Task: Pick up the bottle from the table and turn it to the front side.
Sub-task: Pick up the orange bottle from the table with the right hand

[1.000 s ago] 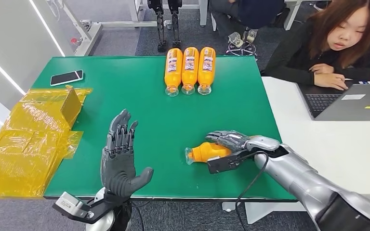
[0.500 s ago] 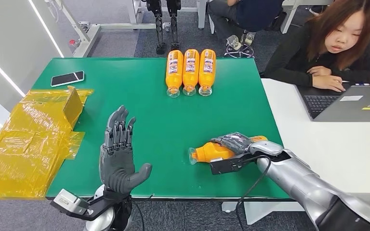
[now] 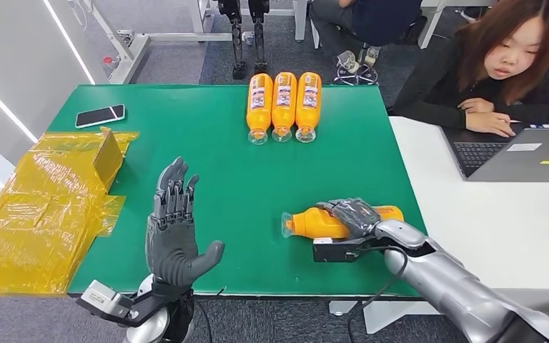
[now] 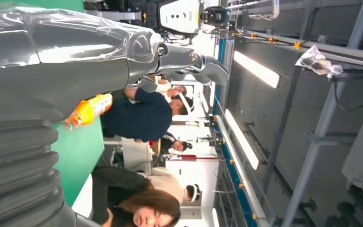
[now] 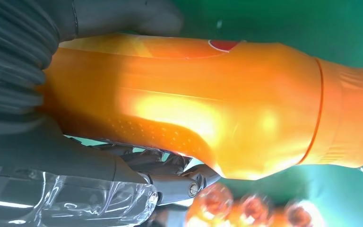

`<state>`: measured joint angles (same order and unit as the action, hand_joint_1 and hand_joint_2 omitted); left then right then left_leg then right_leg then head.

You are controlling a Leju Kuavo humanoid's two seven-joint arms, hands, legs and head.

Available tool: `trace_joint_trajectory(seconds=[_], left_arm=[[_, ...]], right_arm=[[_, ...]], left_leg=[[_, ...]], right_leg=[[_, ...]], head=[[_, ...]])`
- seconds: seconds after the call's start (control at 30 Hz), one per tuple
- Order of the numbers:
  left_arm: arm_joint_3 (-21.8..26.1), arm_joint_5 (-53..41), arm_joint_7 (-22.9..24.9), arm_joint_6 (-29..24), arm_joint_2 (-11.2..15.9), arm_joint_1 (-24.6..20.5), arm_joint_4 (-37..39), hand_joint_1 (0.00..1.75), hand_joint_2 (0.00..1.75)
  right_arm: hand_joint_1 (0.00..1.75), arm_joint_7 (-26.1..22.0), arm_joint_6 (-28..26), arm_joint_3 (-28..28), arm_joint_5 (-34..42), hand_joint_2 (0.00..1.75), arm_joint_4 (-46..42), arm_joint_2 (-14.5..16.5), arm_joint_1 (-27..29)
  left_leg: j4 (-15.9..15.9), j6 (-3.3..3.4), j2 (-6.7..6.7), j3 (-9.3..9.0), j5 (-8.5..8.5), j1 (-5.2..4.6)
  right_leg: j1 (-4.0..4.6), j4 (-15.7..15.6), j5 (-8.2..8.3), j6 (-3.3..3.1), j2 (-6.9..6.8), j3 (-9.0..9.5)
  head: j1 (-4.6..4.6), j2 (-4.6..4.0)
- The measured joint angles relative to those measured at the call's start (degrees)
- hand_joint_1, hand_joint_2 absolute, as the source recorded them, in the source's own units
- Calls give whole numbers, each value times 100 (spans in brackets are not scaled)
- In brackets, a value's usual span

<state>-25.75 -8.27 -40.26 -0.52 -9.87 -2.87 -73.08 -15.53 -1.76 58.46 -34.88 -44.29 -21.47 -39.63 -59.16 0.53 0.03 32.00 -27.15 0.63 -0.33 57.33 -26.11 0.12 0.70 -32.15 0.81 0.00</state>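
Observation:
An orange bottle [image 3: 314, 224] lies on its side near the front right of the green table [image 3: 221, 157], its clear cap end pointing left. My right hand [image 3: 354, 214] wraps over its middle and grips it. The right wrist view shows the bottle [image 5: 208, 109] close up, with dark fingers [image 5: 170, 172] curled around one side and the thumb on the other. I cannot tell whether the bottle still touches the table. My left hand [image 3: 174, 229] stands upright above the table's front edge, fingers apart, holding nothing.
Three more orange bottles [image 3: 282, 103] lie in a row at the far edge. A phone [image 3: 99, 115] and yellow plastic bags [image 3: 43, 200] occupy the left side. A person types on a laptop [image 3: 522, 150] at the white table [image 3: 486, 214] to the right.
My right hand has closed further around the bottle, and more of the bottle's base now shows to the right of the hand. The left hand has barely moved.

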Motion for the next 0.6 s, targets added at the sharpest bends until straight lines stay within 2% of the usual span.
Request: trace_joint_trajectory(seconds=[0.2,0.4,0.6], left_arm=[[31,-43,0,-21,17,56,-1,0,175],[33,-160,0,9,19,80,-1,0,175],[36,-183,0,-7,13,69,-1,0,175]], right_arm=[[175,524,-547,-1156,-614,175,-1820,-382,1141],[175,571,-732,-2408,-1140,175,-3756,-734,2289],[175,438,-797,-3042,-1279,175,-4803,-831,2707]], left_leg=[[-5,0,-33,77,4,0],[-4,-1,-42,136,3,-1],[-3,-2,-36,147,4,-1]], right_leg=[[-2,3,0,2,-30,-65],[-2,5,-3,-1,-39,-121],[-3,6,-3,-2,-35,-137]], head=[[-2,0],[-1,0],[-2,-1]])
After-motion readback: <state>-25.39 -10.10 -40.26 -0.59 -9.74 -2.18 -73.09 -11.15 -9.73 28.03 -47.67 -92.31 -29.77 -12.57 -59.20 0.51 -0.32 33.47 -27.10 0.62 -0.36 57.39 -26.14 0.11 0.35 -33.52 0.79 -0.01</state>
